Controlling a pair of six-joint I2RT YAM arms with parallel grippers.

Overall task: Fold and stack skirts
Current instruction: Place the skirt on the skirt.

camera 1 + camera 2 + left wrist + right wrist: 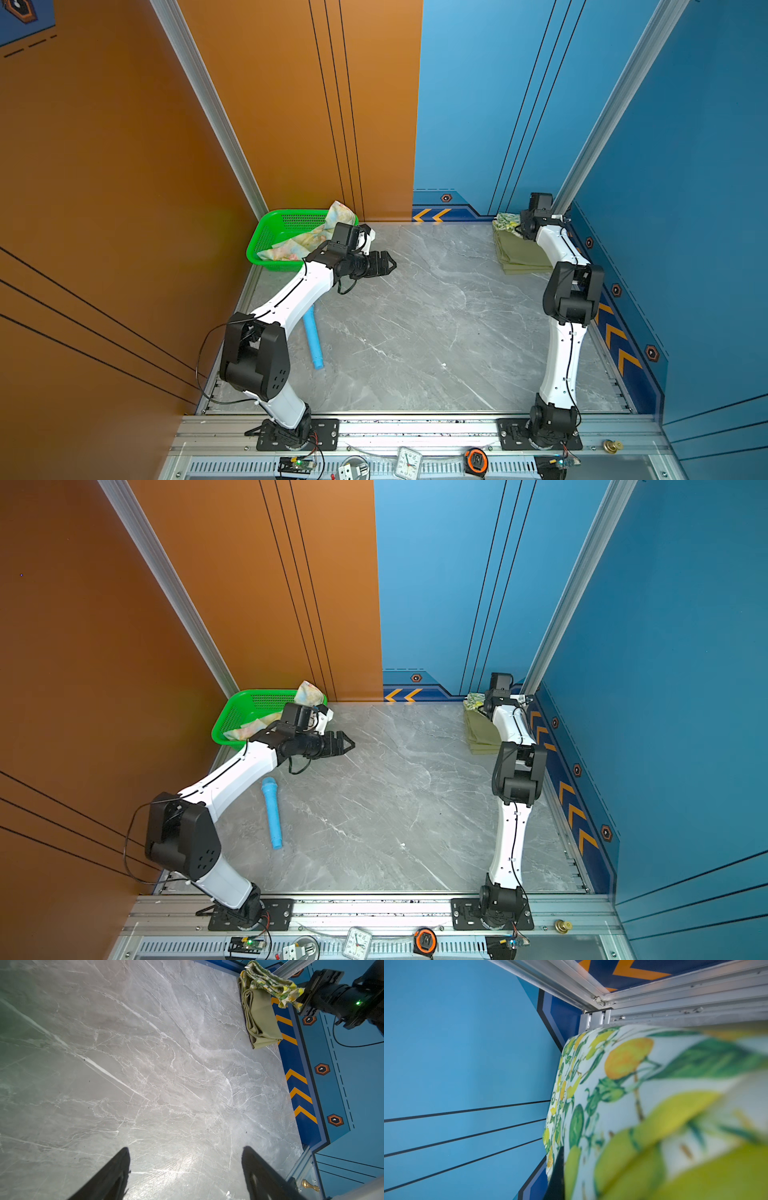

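The olive-green skirt (521, 255) (480, 737) (261, 1022) lies folded at the table's far right corner. The lemon-print skirt (505, 220) (473, 701) (270, 982) sits bunched on its far end, and it fills much of the right wrist view (654, 1105). My right gripper (299, 1000) is shut on an edge of that lemon skirt; one black finger (557, 1172) shows beside the cloth. The pastel flowered skirt (307, 239) (253, 725) lies crumpled in the basket. My left gripper (388, 264) (349, 744) (185, 1167) hovers open and empty over bare table, right of the basket.
The green perforated basket (266, 237) (232, 717) stands in the far left corner. A light-blue microphone toy (312, 340) (272, 812) lies on the table under the left arm. Walls close in the right and far sides. A clock (408, 461) and a tape measure (476, 459) rest on the front rail.
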